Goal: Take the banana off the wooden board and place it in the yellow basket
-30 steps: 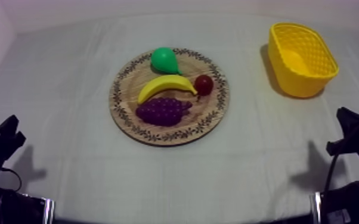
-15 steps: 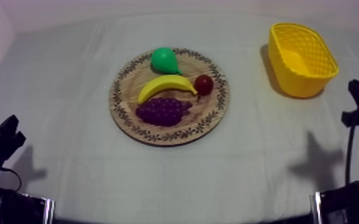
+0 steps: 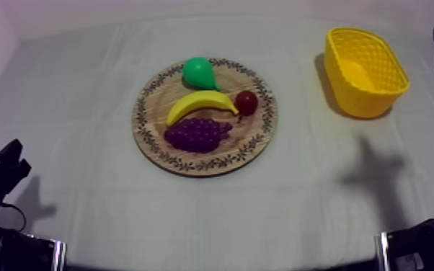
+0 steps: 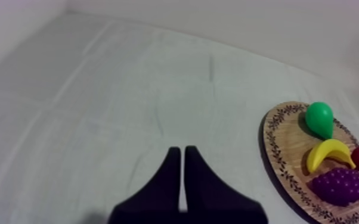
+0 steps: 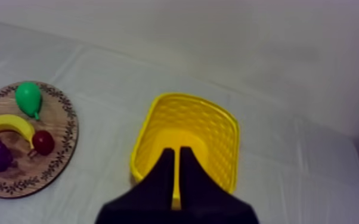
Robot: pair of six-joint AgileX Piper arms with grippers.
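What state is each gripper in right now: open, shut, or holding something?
Left gripper: shut, holding nothing.
Right gripper: shut, holding nothing.

On the table (image 3: pixel 83 86), about centre: board (image 3: pixel 259 140). On the board, at the rear: pear (image 3: pixel 198 72). Just in front of the pear, across the middle of the board: banana (image 3: pixel 200 104). Just in front of the banana, toward the board's front: bunch of grapes (image 3: pixel 197 135). To the right of the board, well apart from it, toward the table's rear right: basket (image 3: pixel 368 101). At the table's left front, well apart from the board: left hand (image 4: pixel 179 152). Near the basket, on the side away from the board: right hand (image 5: pixel 175 152).
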